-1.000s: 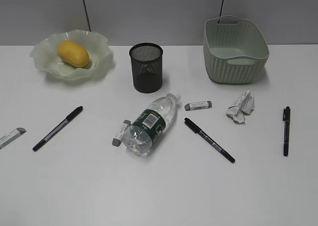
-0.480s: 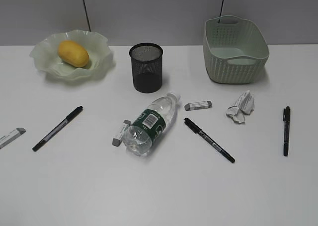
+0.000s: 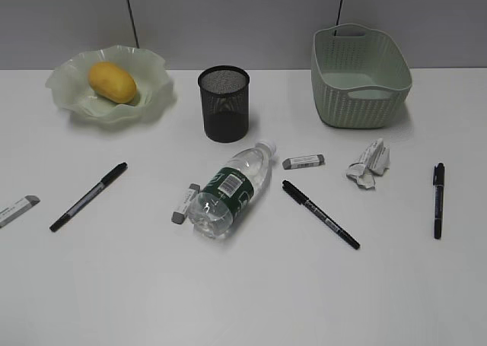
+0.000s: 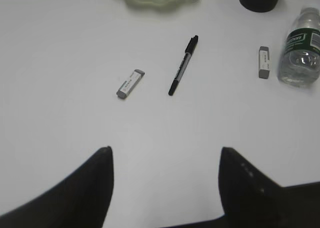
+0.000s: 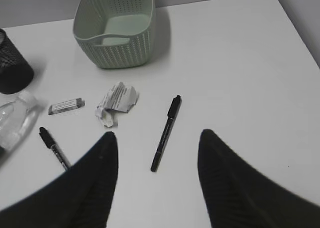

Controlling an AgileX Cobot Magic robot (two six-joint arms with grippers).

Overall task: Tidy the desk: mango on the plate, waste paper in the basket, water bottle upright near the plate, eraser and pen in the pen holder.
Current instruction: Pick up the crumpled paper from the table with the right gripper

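Note:
The mango [image 3: 112, 81] lies on the wavy green plate [image 3: 152, 95] at the back left. The black mesh pen holder [image 3: 224, 103] stands mid-back. The basket [image 3: 359, 76] is at the back right and the waste paper [image 3: 370, 164] lies in front of it. The water bottle [image 3: 230, 190] lies on its side in the middle. Three erasers [image 3: 303, 162] [image 3: 184, 203] [image 3: 17, 210] and three pens [image 3: 319, 214] [image 3: 88, 195] [image 3: 437, 199] lie on the desk [image 3: 243, 285]. Neither gripper shows in the exterior view. My left gripper [image 4: 165, 150] and right gripper [image 5: 157, 134] are open and empty above the desk.
A grey wall with two dark cables runs behind the desk. In the right wrist view the desk's right edge [image 5: 300, 32] is well to the right of the basket [image 5: 115, 30]. The left wrist view shows an eraser [image 4: 130, 83], a pen [image 4: 183, 64] and the bottle [image 4: 301, 55].

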